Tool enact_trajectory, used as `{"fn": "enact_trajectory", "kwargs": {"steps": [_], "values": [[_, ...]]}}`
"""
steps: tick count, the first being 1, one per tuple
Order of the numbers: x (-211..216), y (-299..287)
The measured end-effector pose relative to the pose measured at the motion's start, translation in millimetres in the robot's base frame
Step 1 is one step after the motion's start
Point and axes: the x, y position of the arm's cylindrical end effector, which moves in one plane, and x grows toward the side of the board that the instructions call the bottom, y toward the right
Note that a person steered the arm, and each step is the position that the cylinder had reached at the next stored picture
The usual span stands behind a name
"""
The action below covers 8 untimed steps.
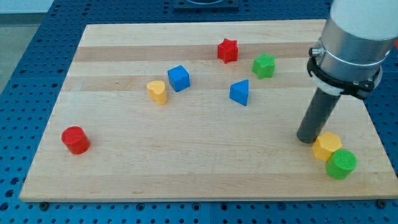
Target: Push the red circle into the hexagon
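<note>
The red circle (76, 139) lies on the wooden board (124, 174) at the view's lower left. The yellow hexagon (326, 146) lies at the lower right, touching a green circle (341, 163) just below and right of it. My tip (307, 139) rests on the board right beside the hexagon's left edge, touching or nearly so. The tip is far to the right of the red circle, with most of the board's width between them.
A yellow heart (157, 91) and a blue cube (178, 78) sit left of centre. A blue triangle (239, 93) is at centre. A red star (228, 50) and a green star (263, 65) sit toward the upper right.
</note>
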Motion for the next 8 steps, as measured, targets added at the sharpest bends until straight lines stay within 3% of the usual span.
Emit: {"fn": "enact_trajectory", "kwargs": {"steps": [2, 4, 6, 8], "values": [[-15, -20], [13, -53], [69, -165], [76, -295]]}}
